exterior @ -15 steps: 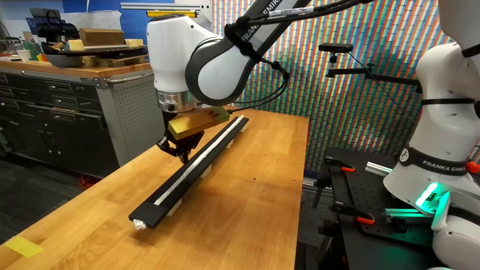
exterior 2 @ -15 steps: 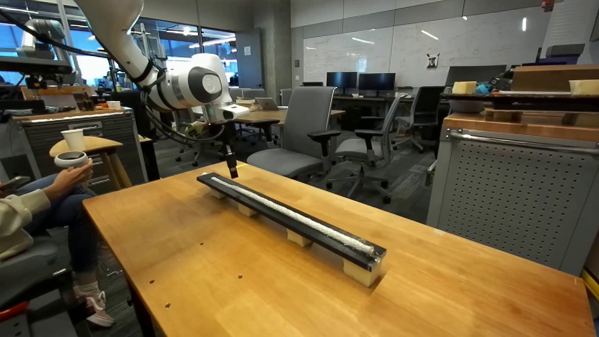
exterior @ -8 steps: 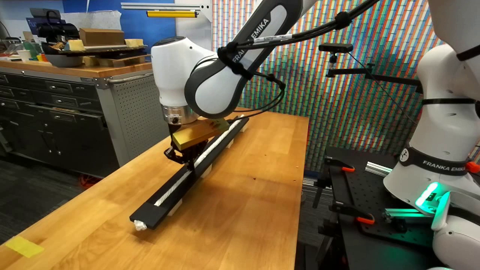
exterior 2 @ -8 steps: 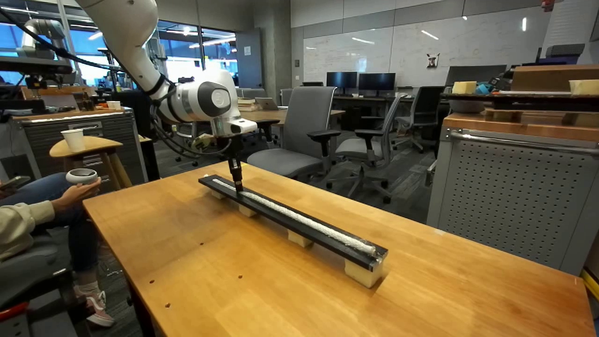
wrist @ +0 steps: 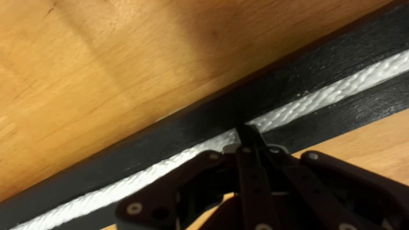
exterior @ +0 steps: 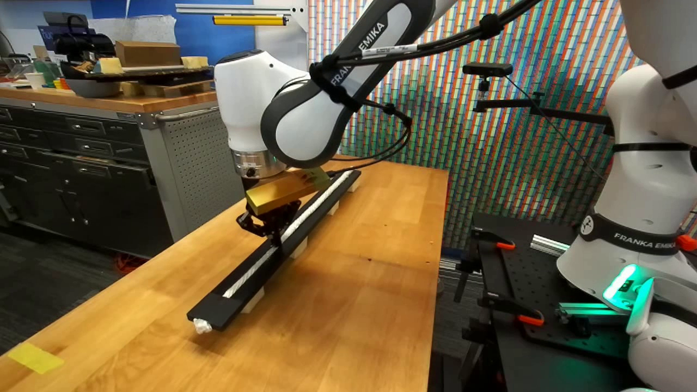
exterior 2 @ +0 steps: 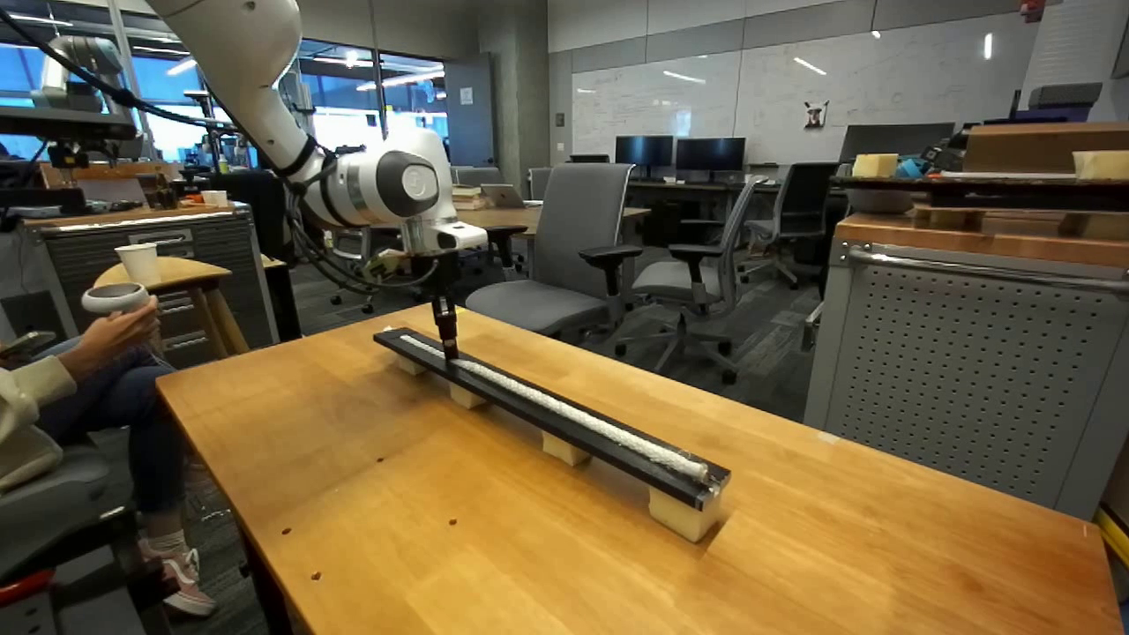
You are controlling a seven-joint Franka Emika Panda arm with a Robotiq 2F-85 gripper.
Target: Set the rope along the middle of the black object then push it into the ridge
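Over the wooden table (exterior: 354,305), an arm (exterior: 307,125) marked FRANKA EMIKA rests its clenched tool (wrist: 249,135) on the white rope (wrist: 319,100).

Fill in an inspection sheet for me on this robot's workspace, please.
Surface: wooden table with small dark spots.
Job's things: white rope lies along the middle of the black bar, how deep unclear; pale blocks support the bar.
Clutter: yellow tape strip on the table.
Tool: shut, pointing down, tip at the rope, nothing seen held.
Cables: black cables tied along the robot arm.
Surroundings: seated person, grey office chairs, whiteboard.
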